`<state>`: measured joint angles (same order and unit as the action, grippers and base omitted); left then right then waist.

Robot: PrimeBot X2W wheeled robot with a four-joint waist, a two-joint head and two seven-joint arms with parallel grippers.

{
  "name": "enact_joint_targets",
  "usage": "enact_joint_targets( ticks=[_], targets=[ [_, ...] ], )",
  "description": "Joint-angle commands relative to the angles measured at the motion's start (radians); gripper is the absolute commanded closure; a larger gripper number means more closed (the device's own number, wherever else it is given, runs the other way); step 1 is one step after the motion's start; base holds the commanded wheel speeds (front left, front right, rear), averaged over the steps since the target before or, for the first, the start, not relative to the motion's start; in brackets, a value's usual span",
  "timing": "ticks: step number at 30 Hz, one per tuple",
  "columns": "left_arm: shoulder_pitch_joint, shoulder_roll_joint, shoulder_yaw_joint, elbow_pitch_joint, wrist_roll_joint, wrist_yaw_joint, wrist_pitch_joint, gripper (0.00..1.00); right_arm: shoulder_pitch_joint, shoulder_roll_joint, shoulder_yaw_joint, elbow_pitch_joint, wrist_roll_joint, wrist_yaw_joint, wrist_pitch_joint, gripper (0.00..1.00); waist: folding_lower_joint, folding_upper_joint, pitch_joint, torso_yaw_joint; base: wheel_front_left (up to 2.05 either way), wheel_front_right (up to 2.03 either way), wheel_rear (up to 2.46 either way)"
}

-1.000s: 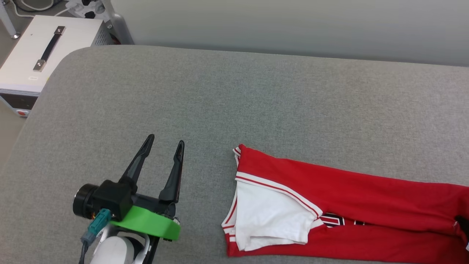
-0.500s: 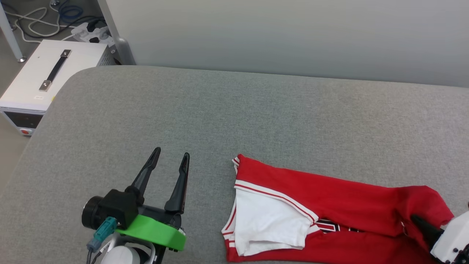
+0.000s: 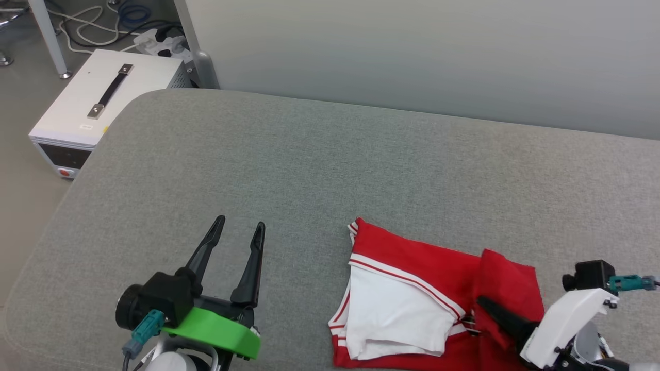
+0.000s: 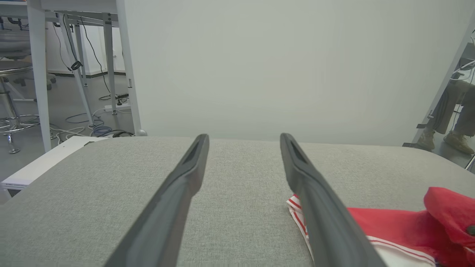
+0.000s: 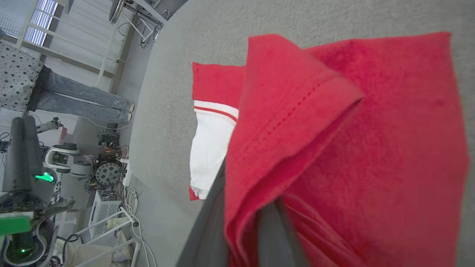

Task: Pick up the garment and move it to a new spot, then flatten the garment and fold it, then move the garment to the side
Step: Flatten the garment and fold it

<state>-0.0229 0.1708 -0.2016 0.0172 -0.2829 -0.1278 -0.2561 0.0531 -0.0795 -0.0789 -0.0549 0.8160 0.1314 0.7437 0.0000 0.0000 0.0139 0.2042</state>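
One white box off table corner; garment apart.

Two long tapering black fingers on the left gripper, bright green collar, black camera housing, teal connector, right gripper with white shell, teal plug

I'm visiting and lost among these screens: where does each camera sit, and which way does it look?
Head view: on the robot's head, looking down at the grey pad; open left gripper and right gripper, shut on the garment, show.
Left wrist view: on that wrist, looking along its fingers over the pad to a wall.
Right wrist view: on that wrist, looking along its fingers into the pinched garment.
Shared: the garment, in all three.
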Motion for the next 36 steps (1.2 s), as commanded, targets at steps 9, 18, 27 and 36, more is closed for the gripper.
enact_joint_targets(
  ticks=[9,18,27,36],
  targets=[
    [0.008,-0.002,0.005,0.0,-0.005,-0.003,-0.006,0.0,-0.094,0.029,0.158,0.084,0.116,-0.001,-0.123,1.0,0.0,0.0,-0.005,0.047,0.0,0.0,0.0],
    [-0.004,-0.004,-0.002,0.002,-0.01,-0.003,-0.006,0.0,-0.215,0.029,0.309,0.347,0.197,-0.001,-0.333,1.0,0.0,0.0,0.006,0.076,0.0,0.0,0.0],
    [-0.009,-0.003,-0.007,0.009,-0.013,-0.003,-0.006,0.0,-0.329,0.029,0.381,0.552,0.201,-0.001,-0.44,0.0,0.0,0.0,0.019,0.095,0.0,0.0,0.0],
    [0.003,-0.002,0.003,0.017,-0.013,-0.003,-0.006,0.0,-0.372,0.029,0.503,0.554,0.249,-0.001,-0.456,0.0,0.0,0.0,0.0,0.083,0.0,0.0,0.0]
  ],
)
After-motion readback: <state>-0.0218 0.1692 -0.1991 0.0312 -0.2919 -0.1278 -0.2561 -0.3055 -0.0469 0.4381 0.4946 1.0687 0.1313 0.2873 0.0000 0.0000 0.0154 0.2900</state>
